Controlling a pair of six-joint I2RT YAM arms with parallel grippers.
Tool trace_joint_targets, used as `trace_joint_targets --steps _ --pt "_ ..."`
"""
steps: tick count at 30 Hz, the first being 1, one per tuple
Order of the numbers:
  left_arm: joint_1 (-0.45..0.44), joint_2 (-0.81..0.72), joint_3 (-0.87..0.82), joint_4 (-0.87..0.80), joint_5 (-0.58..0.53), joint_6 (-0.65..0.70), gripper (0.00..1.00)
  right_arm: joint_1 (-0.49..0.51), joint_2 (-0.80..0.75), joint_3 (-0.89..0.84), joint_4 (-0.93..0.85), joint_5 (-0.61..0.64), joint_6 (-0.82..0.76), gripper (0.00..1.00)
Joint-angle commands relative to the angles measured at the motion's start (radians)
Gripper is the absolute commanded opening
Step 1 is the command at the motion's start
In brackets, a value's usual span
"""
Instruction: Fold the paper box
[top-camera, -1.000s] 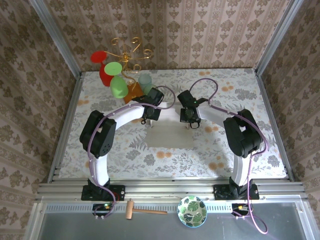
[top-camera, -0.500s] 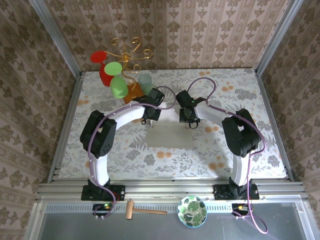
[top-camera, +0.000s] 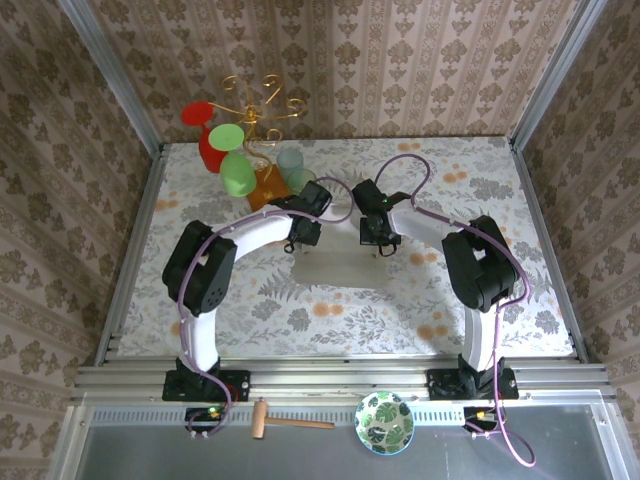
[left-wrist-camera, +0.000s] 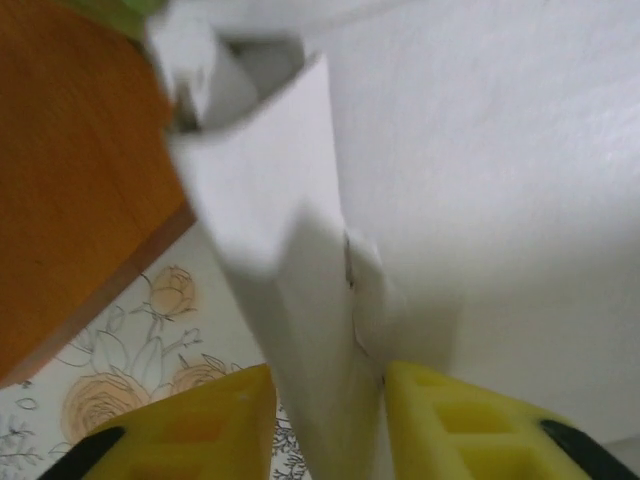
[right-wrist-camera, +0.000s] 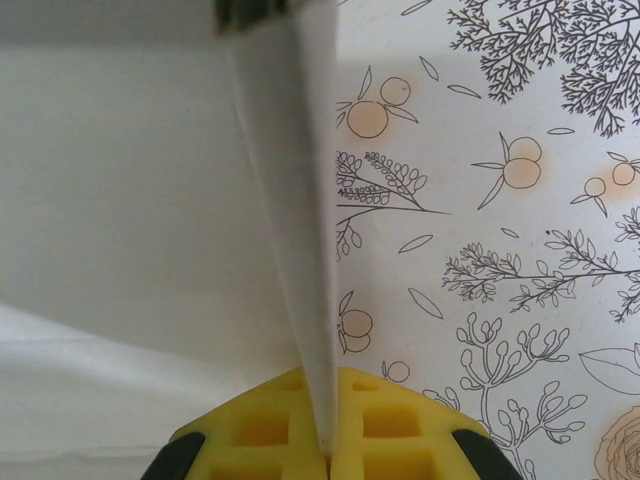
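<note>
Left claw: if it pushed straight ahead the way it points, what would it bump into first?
Probably the paper box: a raised flap of it stands between the parted fingers of the left claw, and its folded corner lies just ahead, though depth is hard to judge.

Floral-print table (top-camera: 480, 180) with a metal frame, and a grey shelf (top-camera: 560, 440) along its near edge.
Seen from above, the paper box (top-camera: 340, 272) sits at the table's centre, its pale near panel flat on the patterned top and its far side folded up. At 11 o'clock an orange wooden block (top-camera: 265, 186) rests on the table and carries a gold wire stand (top-camera: 262, 100) hung with red, green and pale cups. On the shelf, a wooden mallet (top-camera: 285, 421) lies at 7 o'clock and a green leaf-patterned bowl (top-camera: 384, 422) stands at 6 o'clock.
</note>
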Motion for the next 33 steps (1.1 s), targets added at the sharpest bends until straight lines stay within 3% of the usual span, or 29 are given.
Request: trace_joint_targets --steps 1,8,15,24,29,33 --pt "0.02 -0.075 -0.017 0.023 0.115 -0.024 0.4 -0.008 0.026 0.018 -0.06 0.028 -0.007 0.0" --pt "0.058 -0.18 -0.064 0.073 0.206 -0.068 0.45 -0.019 0.031 0.027 -0.06 0.011 -0.008 0.0" --pt "0.102 -0.165 -0.11 0.092 0.348 -0.052 0.44 -0.026 0.039 0.03 -0.06 -0.009 -0.005 0.0" --pt "0.096 -0.08 -0.086 0.077 0.313 -0.044 0.39 -0.026 0.039 0.031 -0.059 -0.018 -0.007 0.0" --pt "0.093 -0.047 -0.09 0.098 0.292 -0.045 0.26 -0.026 0.039 0.027 -0.055 -0.022 -0.004 0.0" --pt "0.085 -0.019 -0.075 0.108 0.28 -0.048 0.24 -0.026 0.04 0.025 -0.052 -0.028 -0.004 0.0"
